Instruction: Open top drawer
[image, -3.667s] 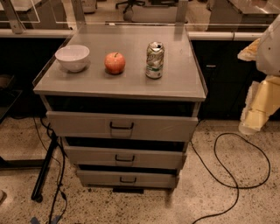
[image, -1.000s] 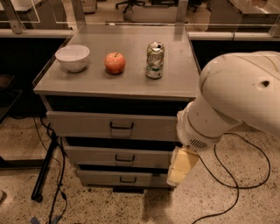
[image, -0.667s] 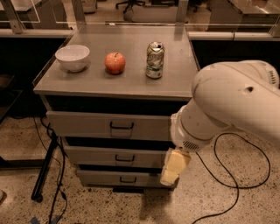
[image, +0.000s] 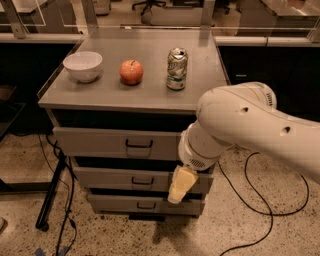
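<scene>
The top drawer (image: 115, 142) is the tallest of three grey fronts under the cabinet top, with a small dark handle (image: 139, 145) at its centre. It sits slightly pulled out, with a dark gap above it. My white arm (image: 245, 127) reaches in from the right. The gripper (image: 180, 185) hangs below the wrist, in front of the middle drawer (image: 125, 179) at the cabinet's right side. It is lower than the top drawer's handle and to its right.
On the grey cabinet top (image: 145, 95) stand a white bowl (image: 83, 65), a red apple (image: 131, 71) and a green soda can (image: 176, 69). The bottom drawer (image: 135, 204) is below. Black cables (image: 260, 220) lie on the speckled floor; a black stand leg (image: 50, 192) is at left.
The arm has swung in from the right edge across the cabinet front. Over the last second the gripper has moved left, closer to the drawers.
</scene>
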